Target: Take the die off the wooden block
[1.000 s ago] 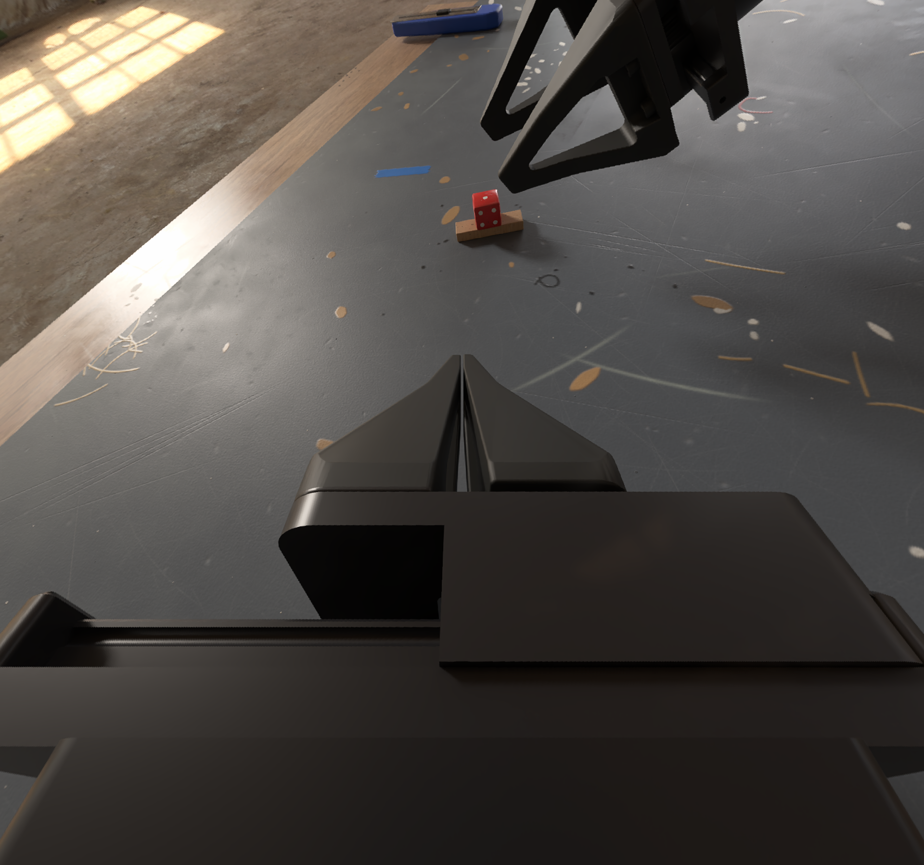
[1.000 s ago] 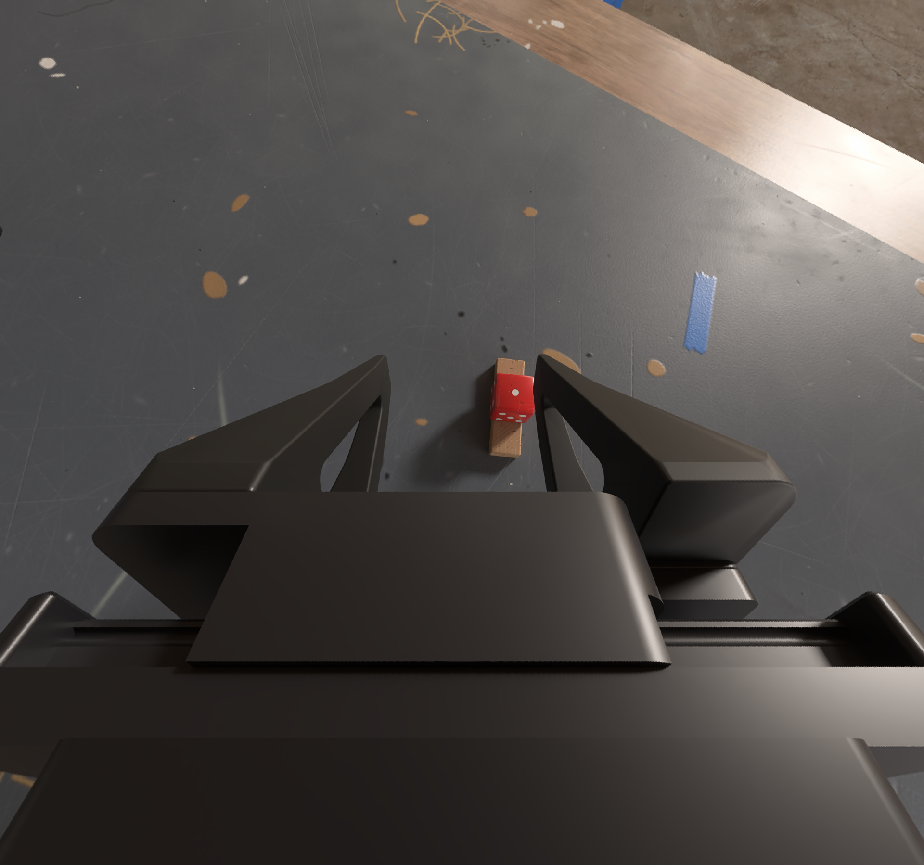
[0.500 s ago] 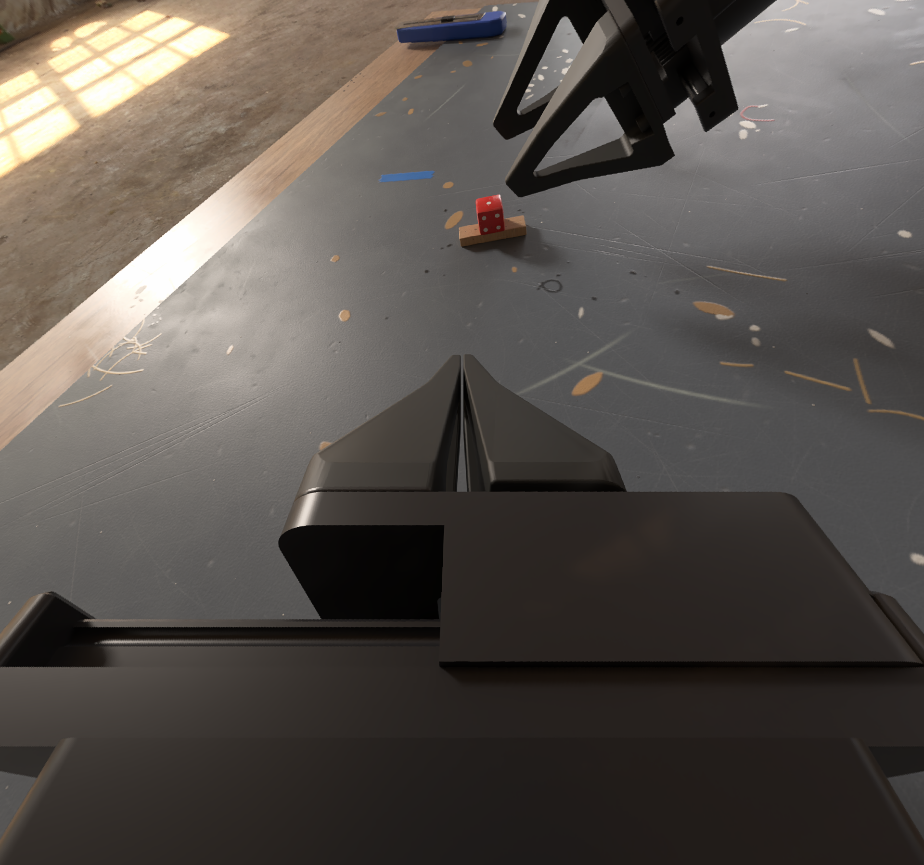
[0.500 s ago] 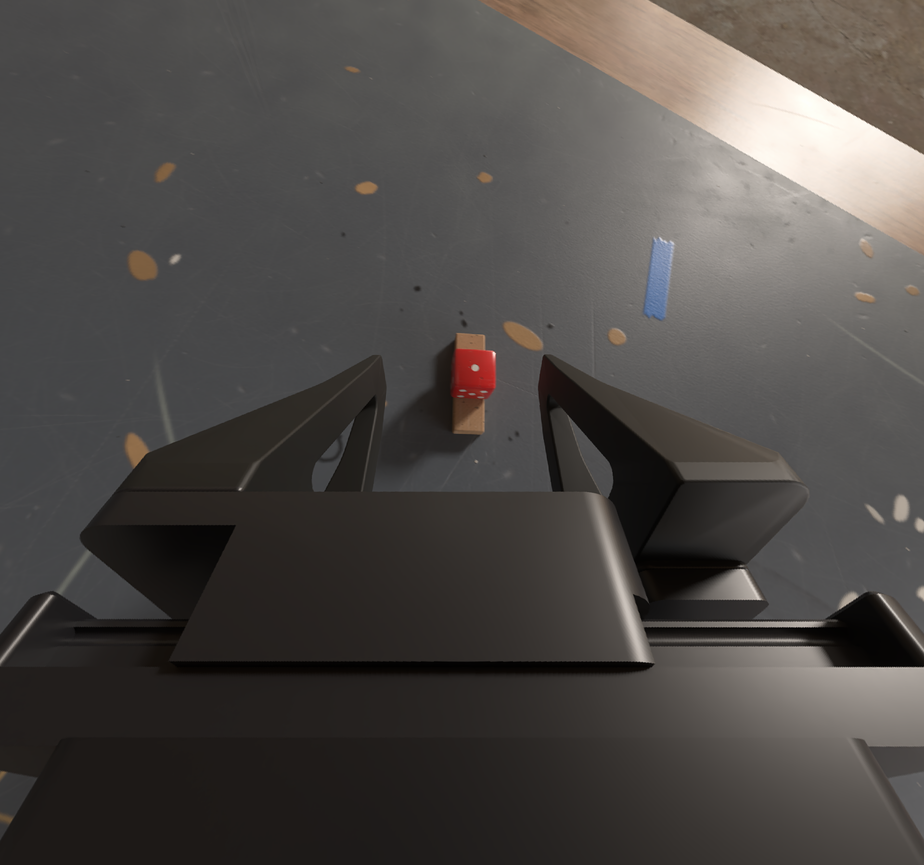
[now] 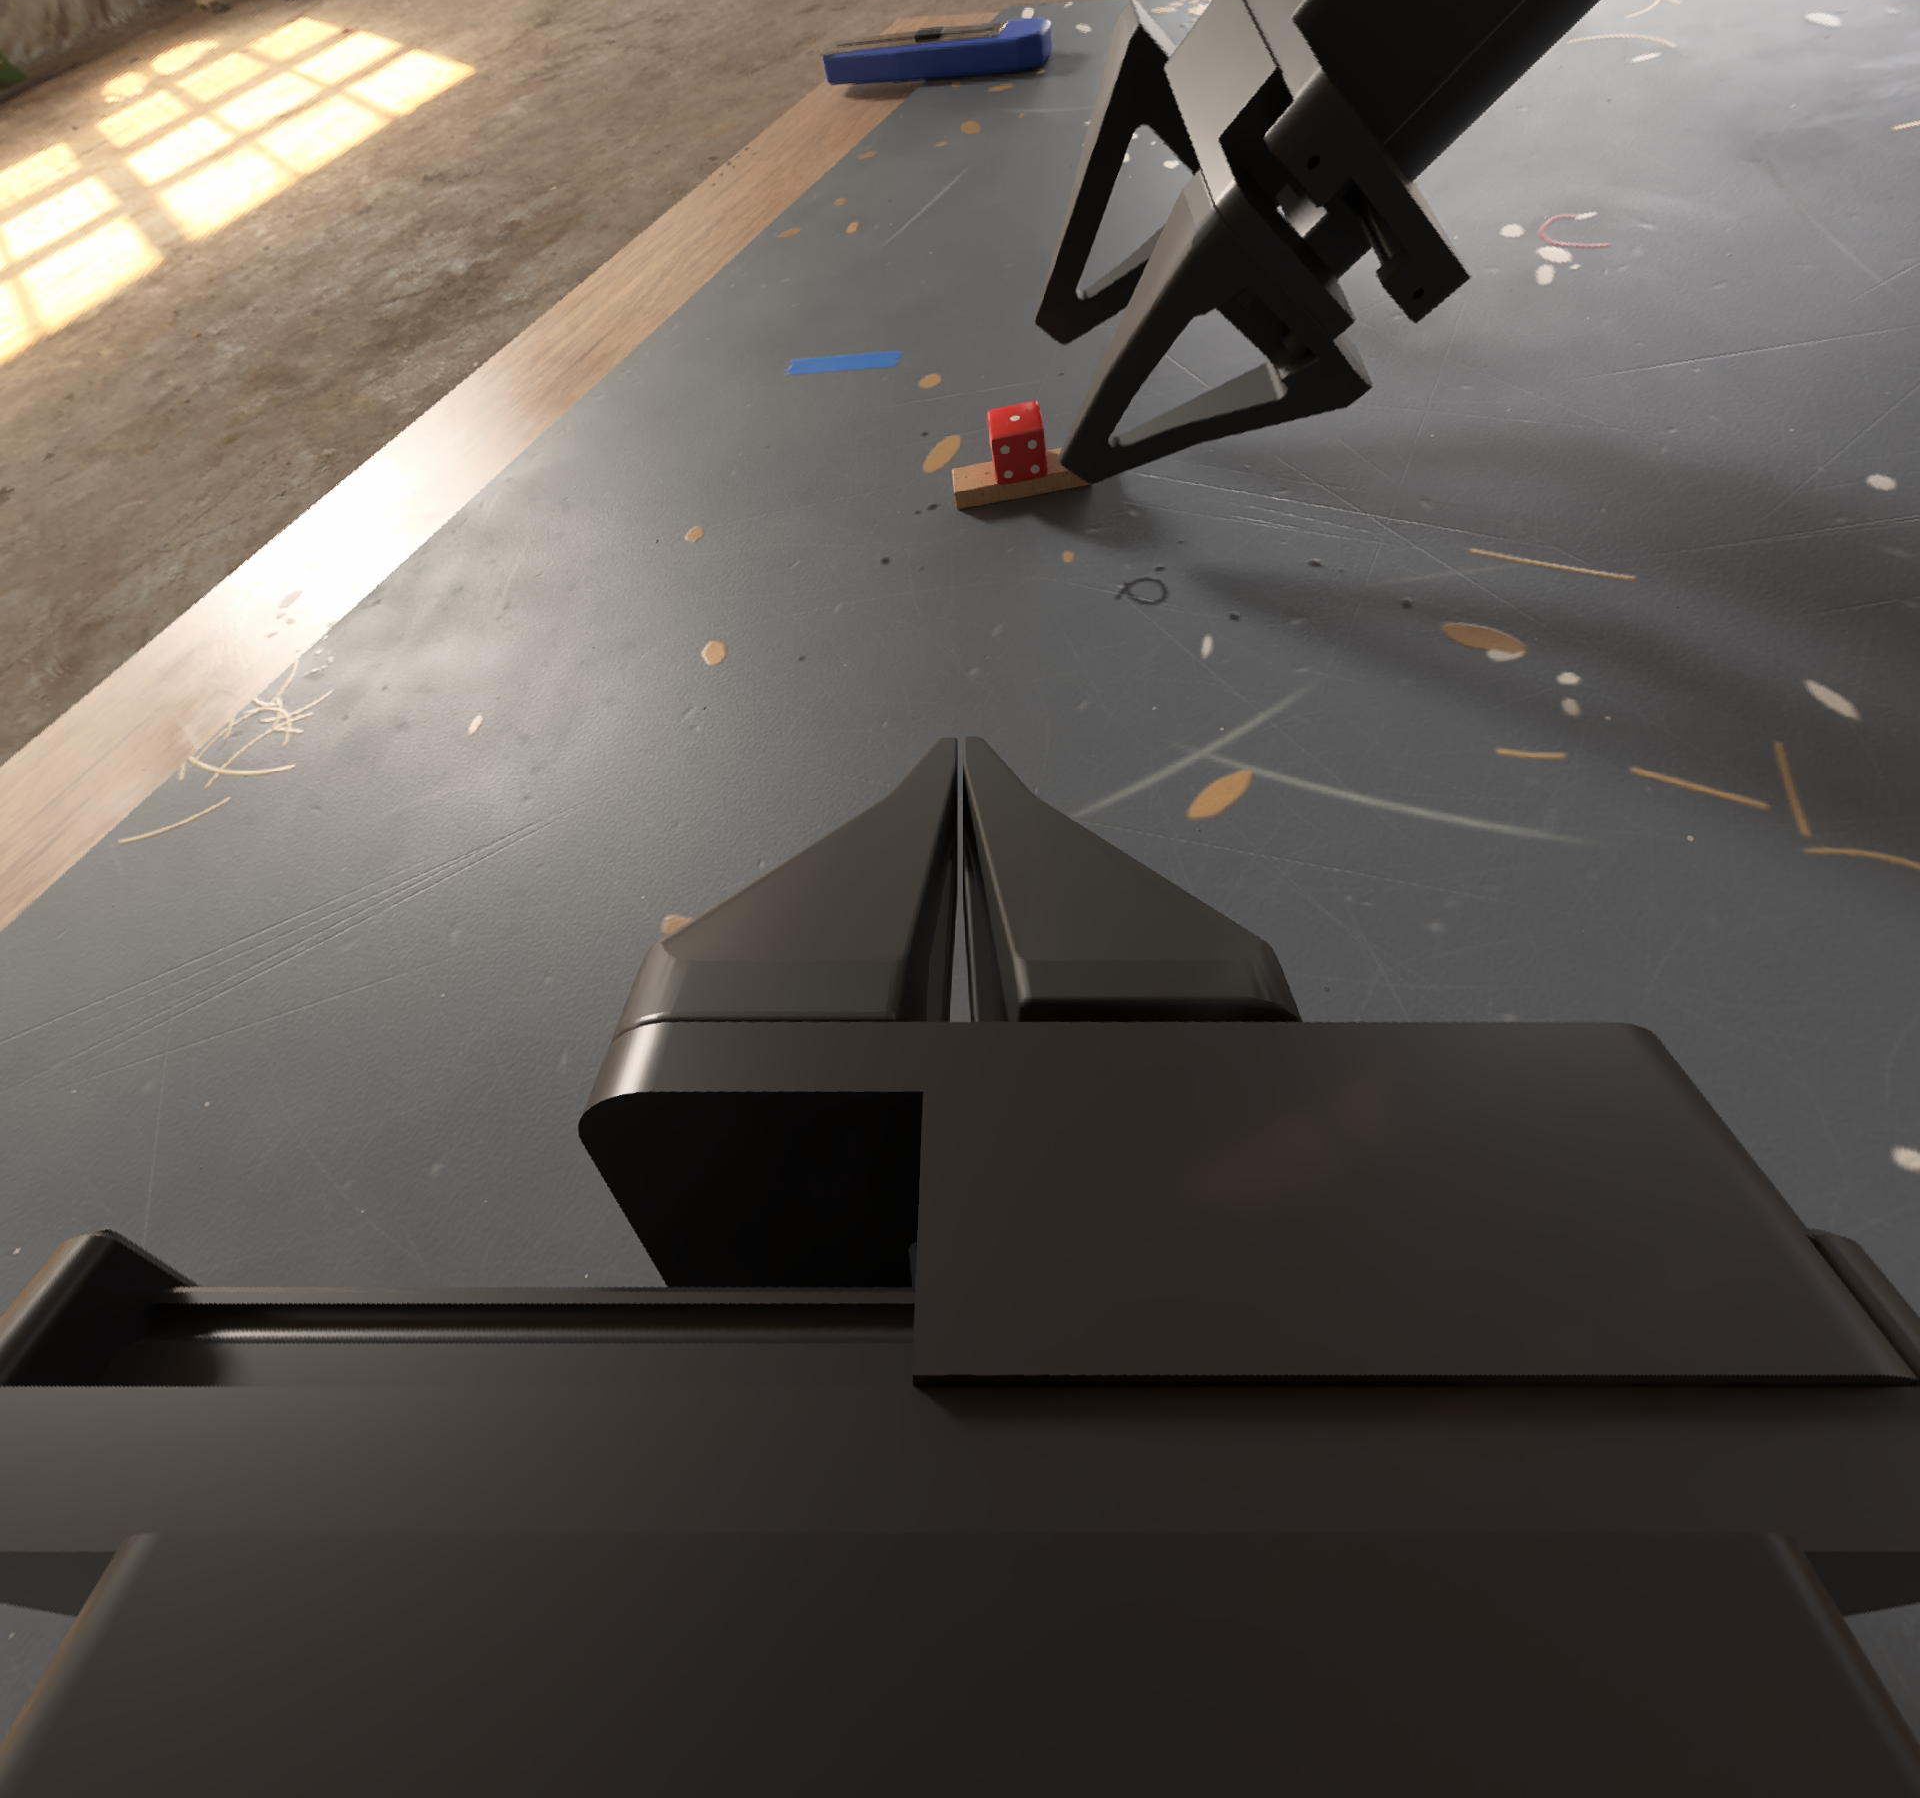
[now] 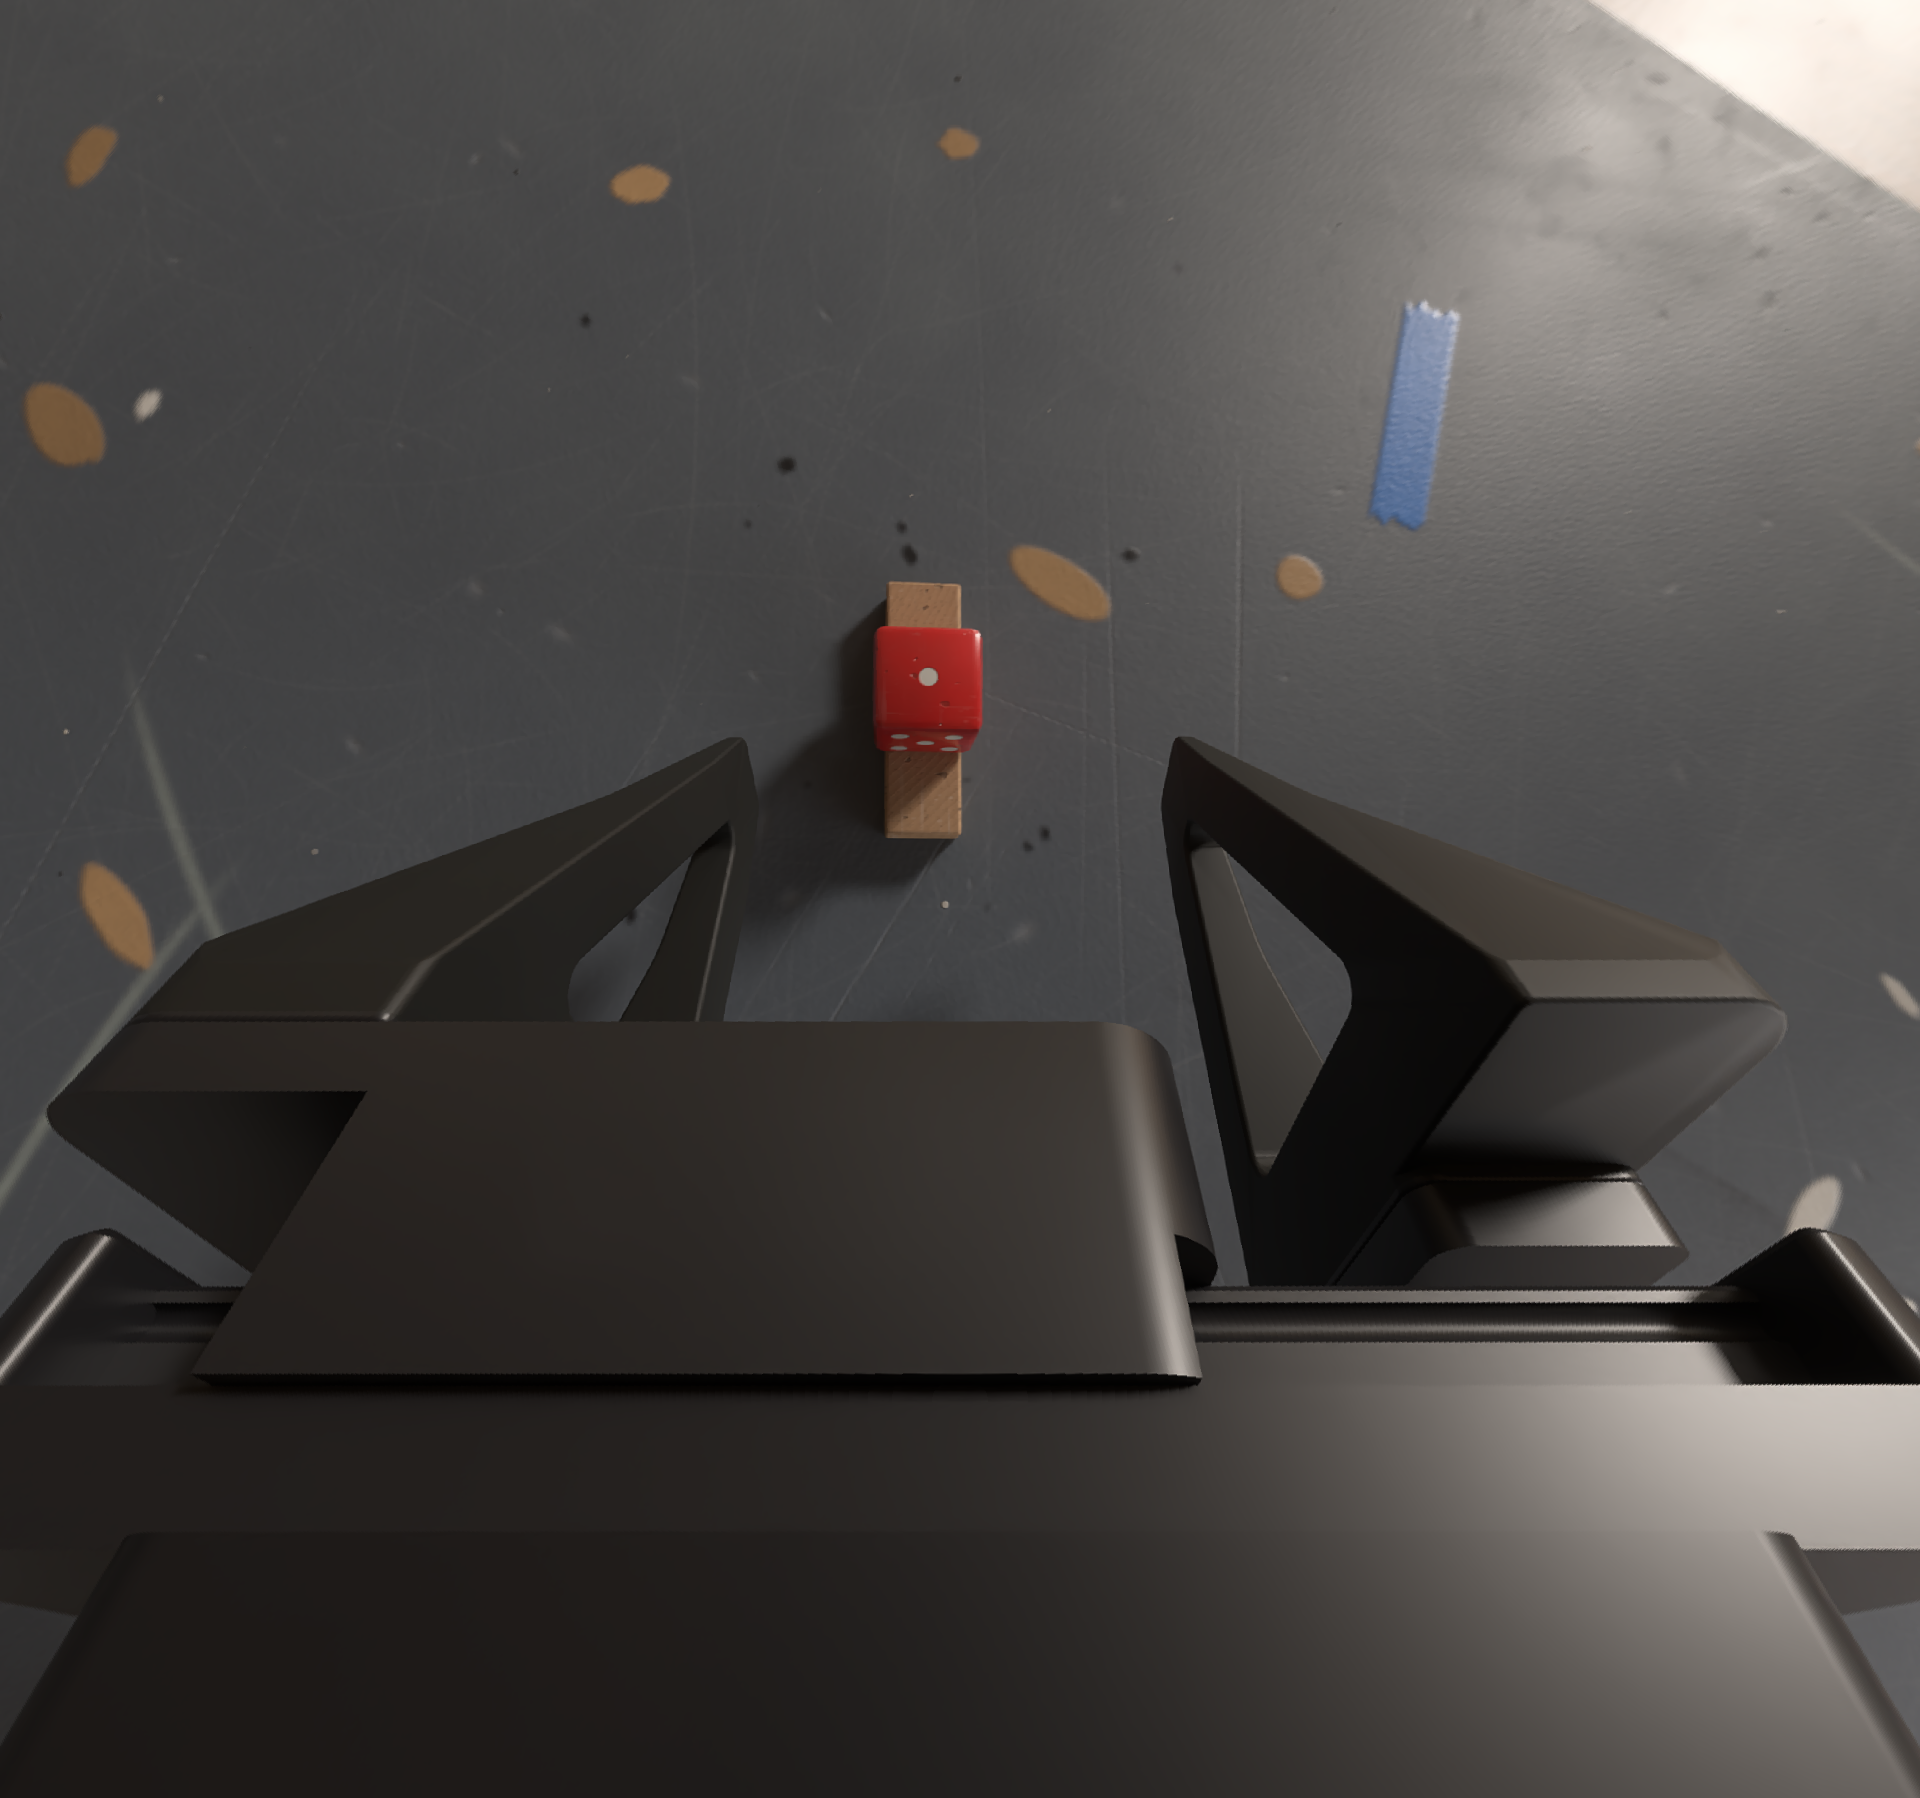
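A red die [image 6: 927, 686] with white pips sits on a small flat wooden block [image 6: 923, 799] on the dark grey table. My right gripper [image 6: 956, 761] is open and hovers just above and short of the die, which lies between the lines of its two fingers. In the left wrist view the die [image 5: 1016, 442] and block [image 5: 1000, 489] are far ahead, with the right gripper [image 5: 1070, 398] coming down from the upper right, its near fingertip by the block's right end. My left gripper [image 5: 960, 751] is shut and empty, well back from the block.
A strip of blue tape [image 6: 1413, 413] lies beyond the block, also seen in the left wrist view [image 5: 844, 362]. A blue tool [image 5: 935, 57] lies at the far table edge. A wooden border [image 5: 312, 564] runs along the table's left side. Tan paint spots dot the surface.
My right gripper has come down closer to the die and centred on it; the die now sits midway between the fingers. The left gripper has stayed shut and still.
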